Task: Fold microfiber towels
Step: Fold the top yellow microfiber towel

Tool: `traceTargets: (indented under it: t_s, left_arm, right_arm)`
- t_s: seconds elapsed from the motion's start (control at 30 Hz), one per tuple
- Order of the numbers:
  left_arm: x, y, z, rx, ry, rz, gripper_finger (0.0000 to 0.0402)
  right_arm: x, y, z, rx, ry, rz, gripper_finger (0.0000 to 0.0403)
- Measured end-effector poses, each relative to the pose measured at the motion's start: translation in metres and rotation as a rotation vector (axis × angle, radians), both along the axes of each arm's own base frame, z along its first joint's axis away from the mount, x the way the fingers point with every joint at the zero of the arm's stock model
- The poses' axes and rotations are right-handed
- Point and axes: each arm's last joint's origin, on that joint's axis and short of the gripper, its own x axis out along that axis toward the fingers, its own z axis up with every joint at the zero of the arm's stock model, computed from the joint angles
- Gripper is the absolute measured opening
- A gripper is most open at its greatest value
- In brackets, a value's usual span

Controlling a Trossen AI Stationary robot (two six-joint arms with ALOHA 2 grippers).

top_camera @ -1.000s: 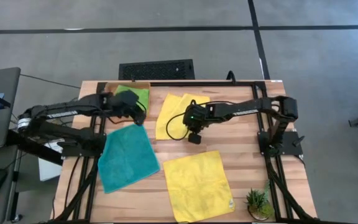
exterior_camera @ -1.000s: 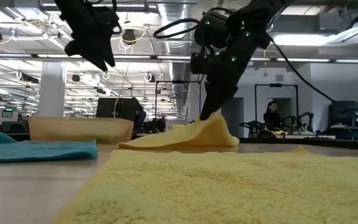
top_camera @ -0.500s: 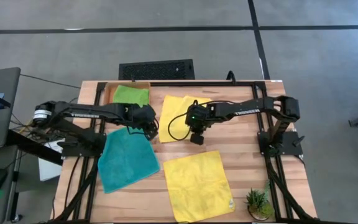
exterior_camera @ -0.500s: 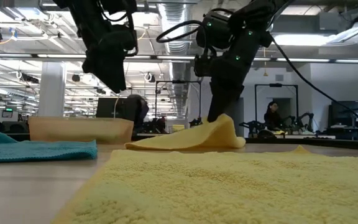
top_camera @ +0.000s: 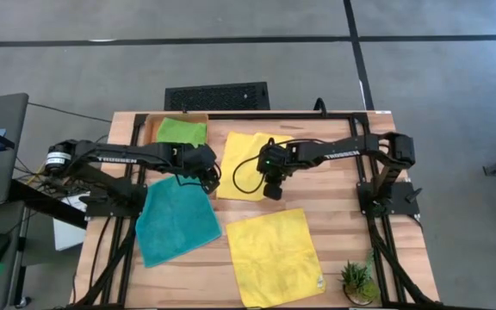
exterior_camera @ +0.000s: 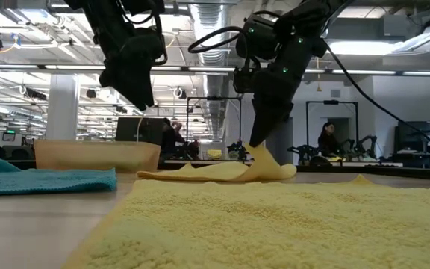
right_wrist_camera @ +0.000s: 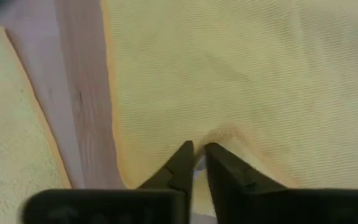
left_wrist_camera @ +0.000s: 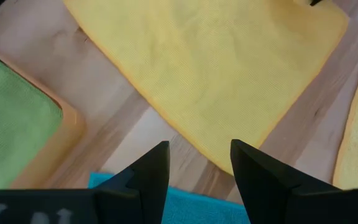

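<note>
A yellow towel (top_camera: pixel 244 155) lies spread at the table's far middle. My right gripper (top_camera: pixel 271 190) is shut on its near right corner, which stands up as a small peak (exterior_camera: pixel 264 158). My left gripper (top_camera: pixel 209 176) is open and empty in the air (exterior_camera: pixel 136 93) over the towel's near left corner (left_wrist_camera: pixel 229 158). A teal towel (top_camera: pixel 175 220) lies flat at the near left. A second yellow towel (top_camera: pixel 274 254) lies flat at the near middle. A lime green towel (top_camera: pixel 182 131) lies in the orange tray (top_camera: pixel 155 123). My right gripper pinches the far yellow towel's near right corner (right_wrist_camera: pixel 219 135) between its two fingers, and the cloth puckers at the fingertips. The fingers come from above, pointing down. The corner is raised a little off the table, and the rest of the towel lies flat and slack.
A small potted plant (top_camera: pixel 357 280) stands at the near right corner. The black frame rails (top_camera: pixel 377 215) run along the table's sides. Bare wood (top_camera: pixel 334 185) shows to the right of the far yellow towel. People and equipment show in the room beyond the table.
My left gripper has gone from over the orange tray toward the table's near right, to the far yellow towel's near left corner. The far yellow towel has spread out flat, and its raised hump at my right gripper has sunk to a small peak.
</note>
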Motion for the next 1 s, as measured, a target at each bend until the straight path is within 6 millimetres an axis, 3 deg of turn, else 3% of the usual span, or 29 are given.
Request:
traceTargets:
  t_s: [0.1, 0.27, 0.5, 0.83, 1.0]
  left_arm:
    - [0.001, -0.001, -0.001, -0.020, 0.001, -0.012, 0.0162]
    - [0.013, -0.008, -0.008, 0.002, -0.005, -0.086, 0.0162]
    - [0.037, -0.022, -0.033, 0.058, 0.038, -0.299, 0.0162]
    - [0.062, -0.027, -0.086, 0.041, 0.143, -0.383, 0.0162]
    - [0.066, -0.029, -0.097, 0.031, 0.161, -0.403, 0.0162]
  right_arm:
    - [0.000, -0.001, 0.000, 0.005, 0.000, -0.014, 0.0013]
    - [-0.001, -0.001, 0.001, 0.005, 0.000, -0.012, 0.0005]
    - [-0.010, -0.003, 0.025, 0.002, -0.052, -0.029, 0.0003]
    - [-0.019, -0.008, 0.046, 0.015, -0.109, -0.099, 0.0001]
    - [-0.020, -0.015, 0.046, 0.004, -0.114, -0.131, 0.0001]
